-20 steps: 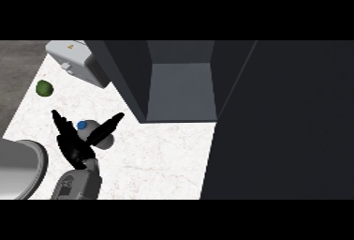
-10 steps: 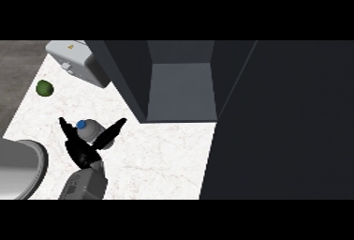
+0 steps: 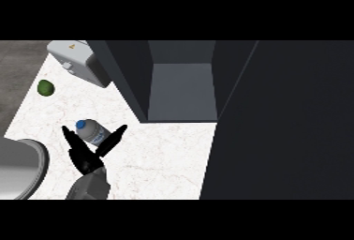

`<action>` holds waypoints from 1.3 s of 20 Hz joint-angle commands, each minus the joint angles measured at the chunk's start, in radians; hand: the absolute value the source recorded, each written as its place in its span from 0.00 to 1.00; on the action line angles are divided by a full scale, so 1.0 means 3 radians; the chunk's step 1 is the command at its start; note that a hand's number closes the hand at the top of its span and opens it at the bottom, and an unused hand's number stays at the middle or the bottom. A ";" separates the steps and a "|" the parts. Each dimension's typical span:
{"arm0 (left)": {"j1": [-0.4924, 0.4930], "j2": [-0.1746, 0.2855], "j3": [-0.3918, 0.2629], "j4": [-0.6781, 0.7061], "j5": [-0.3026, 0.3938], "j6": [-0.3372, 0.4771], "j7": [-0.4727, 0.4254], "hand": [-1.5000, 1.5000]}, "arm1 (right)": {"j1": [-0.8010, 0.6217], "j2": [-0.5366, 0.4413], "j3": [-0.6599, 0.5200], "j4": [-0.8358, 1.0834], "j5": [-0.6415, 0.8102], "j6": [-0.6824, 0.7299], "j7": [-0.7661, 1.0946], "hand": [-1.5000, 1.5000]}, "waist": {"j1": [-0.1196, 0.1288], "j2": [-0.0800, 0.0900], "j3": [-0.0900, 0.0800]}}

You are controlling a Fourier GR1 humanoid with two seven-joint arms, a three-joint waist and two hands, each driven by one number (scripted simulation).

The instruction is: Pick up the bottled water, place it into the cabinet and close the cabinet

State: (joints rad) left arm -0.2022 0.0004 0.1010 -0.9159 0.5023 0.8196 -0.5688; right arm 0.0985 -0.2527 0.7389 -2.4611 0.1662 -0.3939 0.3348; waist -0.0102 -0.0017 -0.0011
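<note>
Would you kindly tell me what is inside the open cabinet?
Inside the cabinet only a bare grey floor and dark walls show; its top is out of view. The bottled water lies outside on the counter, between the fingers of the left robot hand.

1 grey forearm [image 3: 90, 186] shows, rounded and smooth-cased, with no markings, cables or screws to be seen. It ends in the matte black left hand [image 3: 86, 158], with slim, tapering fingers [image 3: 72, 139] and a thumb [image 3: 113, 137].
</note>
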 commanded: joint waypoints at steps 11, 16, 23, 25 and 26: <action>-0.0255 -0.0001 0.0093 0.0690 0.0772 -0.0601 -0.0966 1.00 | -0.0004 -0.0011 0.0202 -0.0328 0.0417 -0.0126 0.0240 0.00 | -0.0010 0.0002 -0.0001; -0.0088 -0.0001 -0.0068 0.0614 0.1027 -0.0775 -0.1161 1.00 | 0.0142 -0.0252 0.0079 -0.0428 0.0210 -0.0099 0.0054 0.00 | -0.0015 -0.0003 0.0001; -0.0369 0.0037 0.0256 0.0672 0.0869 -0.0887 -0.1208 1.00 | 0.0203 -0.0260 0.0166 -0.0336 0.0250 -0.0123 -0.0079 0.00 | -0.0005 -0.0002 0.0003; -0.0267 0.0017 0.0002 0.0530 0.0793 -0.1122 -0.1047 1.00 | -0.0079 -0.0210 0.0076 -0.0494 0.0332 -0.0152 0.0393 0.00 | 0.0002 -0.0011 -0.0001; -0.0101 0.0086 -0.0241 0.0520 0.0680 -0.1523 -0.0947 1.00 | -0.0047 -0.0236 0.0014 -0.0191 0.0141 -0.0131 0.0082 0.00 | 0.0009 -0.0014 0.0003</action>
State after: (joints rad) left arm -0.2902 0.0163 0.1193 -0.7343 0.7511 0.5110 -0.8731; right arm 0.0687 -0.2886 0.7572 -2.4366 0.1649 -0.4449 0.3366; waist -0.0099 -0.0036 -0.0008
